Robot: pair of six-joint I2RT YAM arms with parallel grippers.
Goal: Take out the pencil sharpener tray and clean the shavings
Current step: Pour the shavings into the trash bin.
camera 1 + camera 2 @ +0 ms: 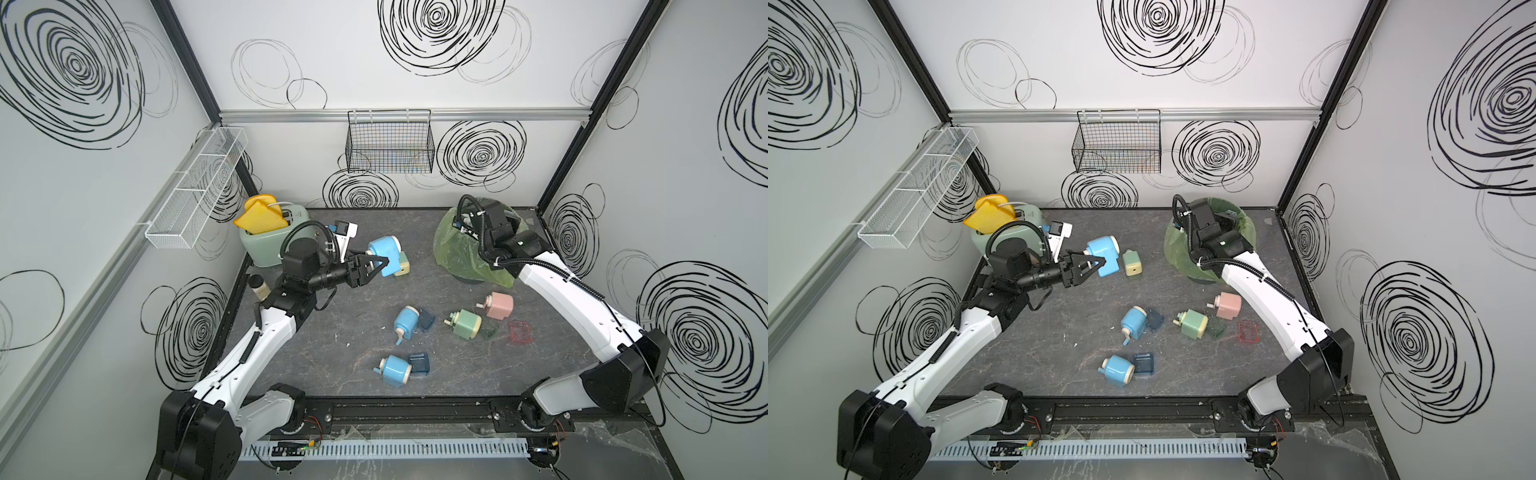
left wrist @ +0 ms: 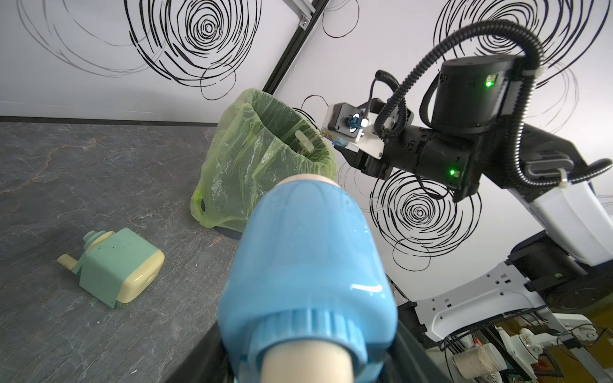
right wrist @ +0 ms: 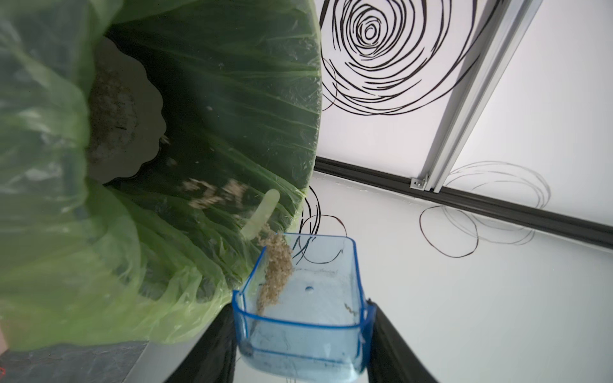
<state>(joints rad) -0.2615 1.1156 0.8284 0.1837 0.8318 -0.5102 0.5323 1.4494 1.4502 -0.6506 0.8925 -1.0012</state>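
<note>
Over bin [image 3: 215, 83] | right gripper [image 3: 302, 351] jaws pinch tray [image 3: 298, 331]; best tipped steeper so clinging shavings [image 3: 277, 265] drop inside | left gripper [image 1: 382, 264] jaws clamp blue sharpener [image 1: 384, 249]

White links [image 1: 270, 336], black joints [image 1: 301, 266], ribbed cables [image 2: 523, 126]

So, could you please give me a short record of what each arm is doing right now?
Left end effector: shut on blue plastic pencil sharpener
Right end effector: shut on clear blue plastic tray, tilted at the bin's mouth
Bin: green plastic-lined bin, at the table's back
Shavings: brown wood shavings spilling over the tray's edge into the bin
Stage: emptying under way
</note>
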